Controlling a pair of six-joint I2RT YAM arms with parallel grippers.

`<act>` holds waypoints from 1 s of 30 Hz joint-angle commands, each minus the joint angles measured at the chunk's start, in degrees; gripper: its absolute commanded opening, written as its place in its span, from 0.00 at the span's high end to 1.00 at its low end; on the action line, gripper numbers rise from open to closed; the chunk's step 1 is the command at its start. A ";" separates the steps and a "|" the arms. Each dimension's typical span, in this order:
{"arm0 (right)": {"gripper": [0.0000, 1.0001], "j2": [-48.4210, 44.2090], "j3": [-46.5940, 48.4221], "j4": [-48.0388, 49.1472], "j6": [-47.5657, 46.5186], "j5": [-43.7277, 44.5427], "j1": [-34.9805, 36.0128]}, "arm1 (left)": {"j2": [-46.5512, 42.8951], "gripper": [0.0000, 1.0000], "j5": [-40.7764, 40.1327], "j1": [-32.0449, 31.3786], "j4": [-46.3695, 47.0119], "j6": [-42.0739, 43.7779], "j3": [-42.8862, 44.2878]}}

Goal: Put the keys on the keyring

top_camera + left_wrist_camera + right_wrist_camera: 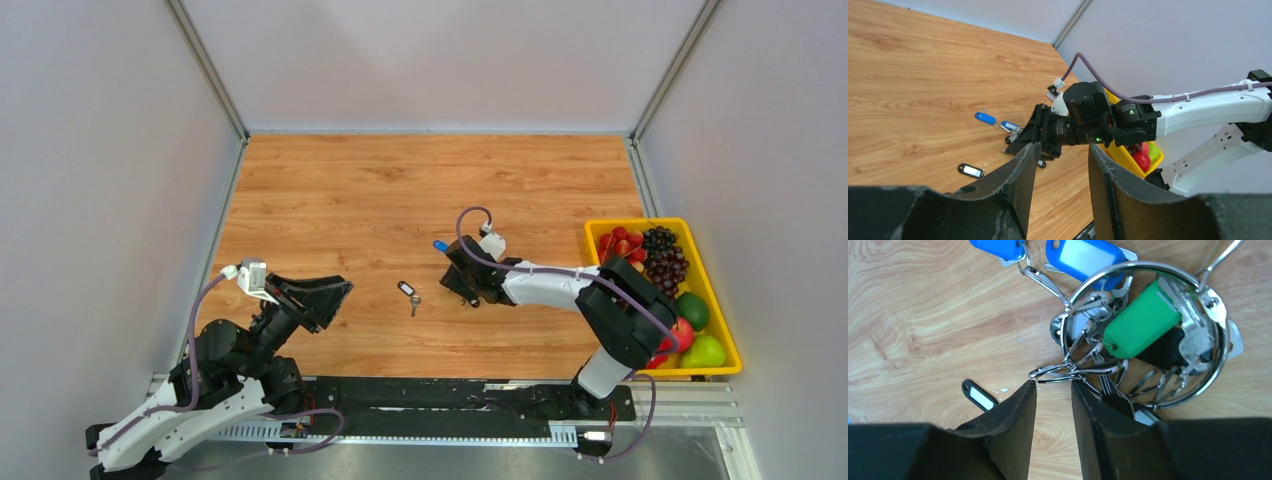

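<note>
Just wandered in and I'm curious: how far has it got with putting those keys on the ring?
Done: a bunch of keys, the green-tagged key among them, looks threaded on the keyring. In hand: the right pincer is open at that bunch, gripping nothing; the left pincer is open, away from it. Left: the black-tagged key lies apart on the table. Whether the blue tags are attached is unclear.
</note>
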 commanded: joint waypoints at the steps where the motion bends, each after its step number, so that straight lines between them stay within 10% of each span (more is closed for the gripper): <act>1: 0.60 -2.10 -4.07 -6.16 -2.18 0.84 -0.35 | -0.27 0.50 -0.10 0.12 0.89 1.18 1.74; 30: 0.57 -12.14 -9.02 -7.70 -8.68 0.38 -5.28 | 2.42 0.49 0.93 0.12 3.02 1.20 1.30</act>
